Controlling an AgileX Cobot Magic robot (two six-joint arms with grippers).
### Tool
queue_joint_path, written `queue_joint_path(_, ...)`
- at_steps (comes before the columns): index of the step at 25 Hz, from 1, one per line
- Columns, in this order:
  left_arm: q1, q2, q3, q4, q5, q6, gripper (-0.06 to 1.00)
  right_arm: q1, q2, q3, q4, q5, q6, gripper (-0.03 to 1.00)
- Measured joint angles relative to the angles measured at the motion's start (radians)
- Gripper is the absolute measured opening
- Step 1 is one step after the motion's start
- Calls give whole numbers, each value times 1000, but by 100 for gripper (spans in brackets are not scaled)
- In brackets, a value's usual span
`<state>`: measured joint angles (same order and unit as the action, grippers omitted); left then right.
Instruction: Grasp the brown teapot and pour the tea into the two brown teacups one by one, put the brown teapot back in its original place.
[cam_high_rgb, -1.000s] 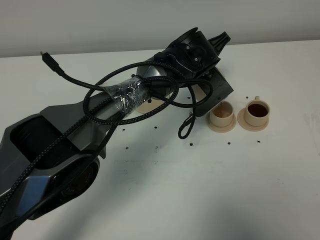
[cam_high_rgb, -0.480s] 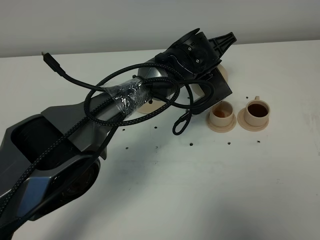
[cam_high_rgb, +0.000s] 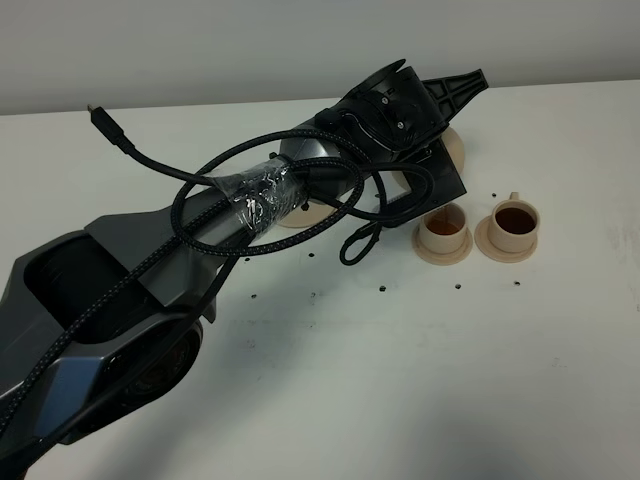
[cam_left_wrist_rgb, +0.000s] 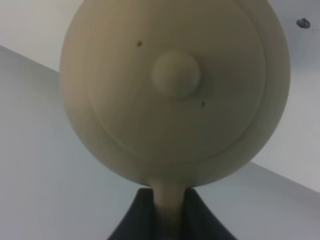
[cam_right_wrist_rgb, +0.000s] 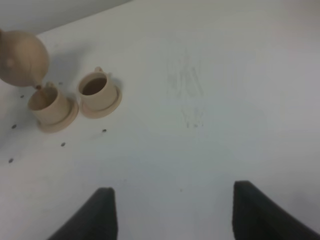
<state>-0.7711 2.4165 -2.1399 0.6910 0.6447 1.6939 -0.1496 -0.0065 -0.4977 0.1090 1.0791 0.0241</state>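
The brown teapot (cam_left_wrist_rgb: 175, 85) fills the left wrist view, lid and knob facing the camera. My left gripper (cam_left_wrist_rgb: 168, 210) is shut on its loop handle. From the high camera only a pale edge of the teapot (cam_high_rgb: 455, 148) shows behind the left gripper (cam_high_rgb: 466, 88). It is tilted over the left teacup (cam_high_rgb: 443, 225), and a thin stream of tea (cam_high_rgb: 441, 211) falls into that cup. The right teacup (cam_high_rgb: 515, 222) holds dark tea. The wide saucer (cam_high_rgb: 300, 213) peeks out under the left arm. My right gripper (cam_right_wrist_rgb: 175, 215) hangs open above bare table, far from both teacups (cam_right_wrist_rgb: 47, 102) (cam_right_wrist_rgb: 97, 90).
The left arm (cam_high_rgb: 250, 210), wrapped in black cables, crosses the table from the lower left to the upper middle. Each cup stands on its own small saucer (cam_high_rgb: 508, 248). Small dark holes (cam_high_rgb: 383, 289) dot the white table. The right arm is out of the high view.
The left gripper has swung a little right and tilted the teapot further. The pot's edge now shows beside the wrist, and tea is streaming into the left cup.
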Motion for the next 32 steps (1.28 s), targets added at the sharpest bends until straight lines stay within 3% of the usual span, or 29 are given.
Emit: queue_joint_path(32, -1, 0, 0, 0, -81, 161, 11, 0, 0, 0, 0, 0, 0, 49)
